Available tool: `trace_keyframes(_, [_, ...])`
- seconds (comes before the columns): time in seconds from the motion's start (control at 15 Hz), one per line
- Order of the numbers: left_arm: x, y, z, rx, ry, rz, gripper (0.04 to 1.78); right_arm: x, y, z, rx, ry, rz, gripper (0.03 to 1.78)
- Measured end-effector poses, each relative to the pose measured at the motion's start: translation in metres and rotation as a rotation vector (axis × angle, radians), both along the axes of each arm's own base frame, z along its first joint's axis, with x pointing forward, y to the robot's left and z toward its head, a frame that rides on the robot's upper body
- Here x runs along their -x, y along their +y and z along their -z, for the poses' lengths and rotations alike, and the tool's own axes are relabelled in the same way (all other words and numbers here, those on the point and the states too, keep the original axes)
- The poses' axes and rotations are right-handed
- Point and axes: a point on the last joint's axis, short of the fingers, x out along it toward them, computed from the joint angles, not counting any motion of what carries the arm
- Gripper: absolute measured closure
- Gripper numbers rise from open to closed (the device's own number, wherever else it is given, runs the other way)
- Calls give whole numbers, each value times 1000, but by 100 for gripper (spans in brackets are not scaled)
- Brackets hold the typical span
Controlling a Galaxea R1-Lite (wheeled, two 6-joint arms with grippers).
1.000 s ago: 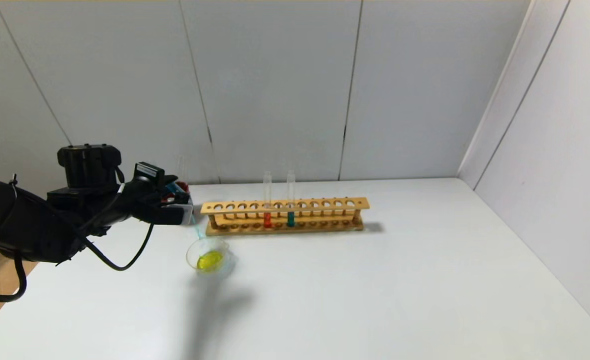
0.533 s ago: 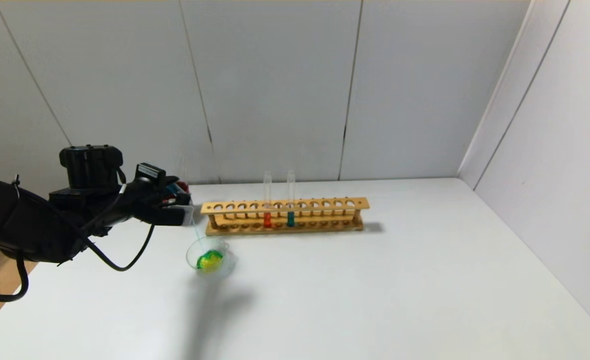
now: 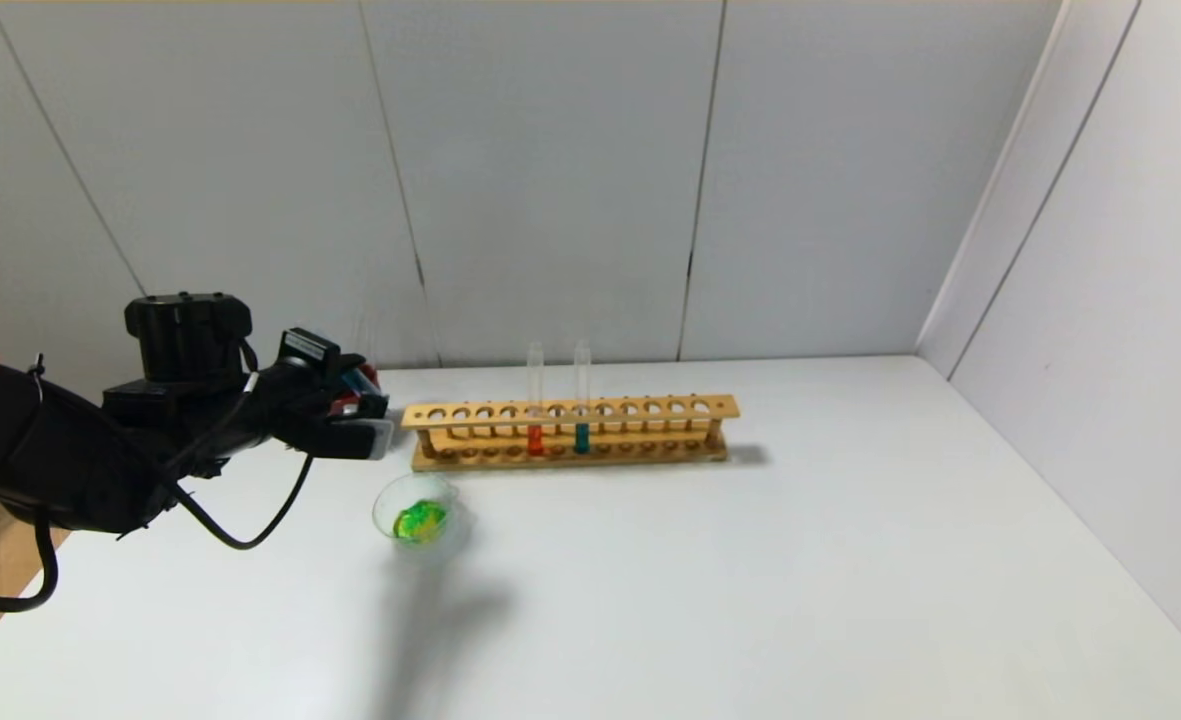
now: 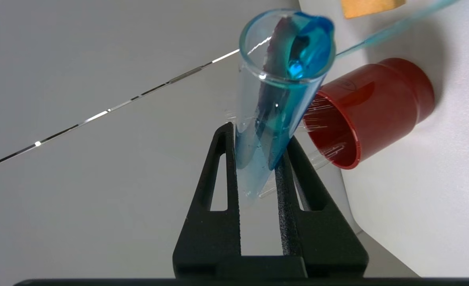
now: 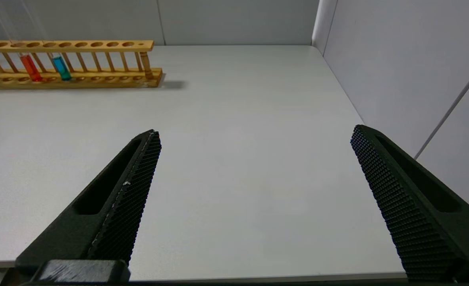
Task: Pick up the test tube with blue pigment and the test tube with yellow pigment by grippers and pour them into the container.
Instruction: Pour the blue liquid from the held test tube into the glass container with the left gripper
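The left gripper's jaws are clamped on the test tube with blue pigment, tipped over so blue liquid gathers at its open mouth and a thin blue stream runs off it. Just behind the tube stands a dark red cup on the white worktop. From the front, the left gripper hangs above and slightly behind the container, a small glass beaker on the worktop holding a patchy green and yellow pool. Near it to the right sits a wooden rack with an orange-red tube and a teal-blue tube standing upright side by side. The right gripper is off to the right, over bare worktop, jaws spread wide and holding nothing.
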Motion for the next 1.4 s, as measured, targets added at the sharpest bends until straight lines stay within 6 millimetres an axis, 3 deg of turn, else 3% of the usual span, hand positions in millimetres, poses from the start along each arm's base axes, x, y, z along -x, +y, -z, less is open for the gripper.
trace_keyframes(1.4, [6, -7, 2, -60, -16, 42, 150, 0, 0, 0, 0, 0, 0, 6])
